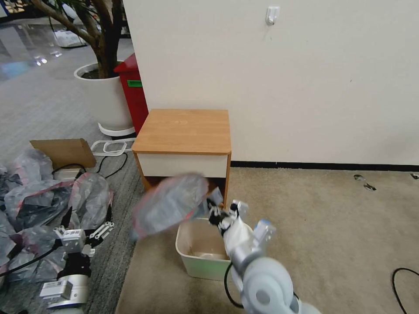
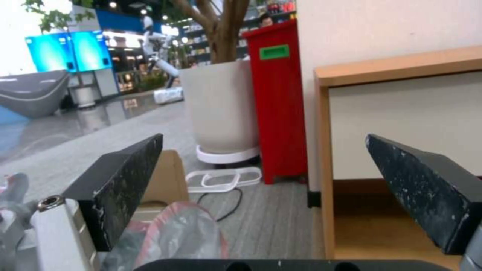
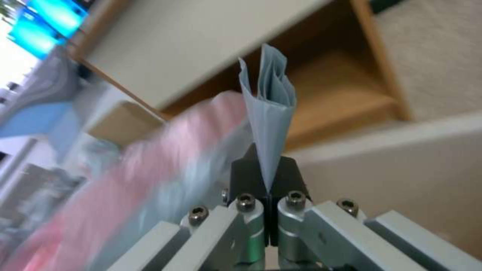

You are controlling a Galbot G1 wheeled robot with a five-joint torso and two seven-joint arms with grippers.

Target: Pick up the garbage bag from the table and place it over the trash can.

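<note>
Right claw pinched closed on a gathered corner of the garbage bag, which hangs in the air over the trash can's near-left rim, in front of the nightstand. Left claw spread wide, holding nothing, low beside the bunched bags left of the trash can.

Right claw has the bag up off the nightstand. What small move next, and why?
Probably ease the right claw down toward the trash can. It is shut on the garbage bag, which hangs beyond the can's left rim. The left claw waits open.
</note>
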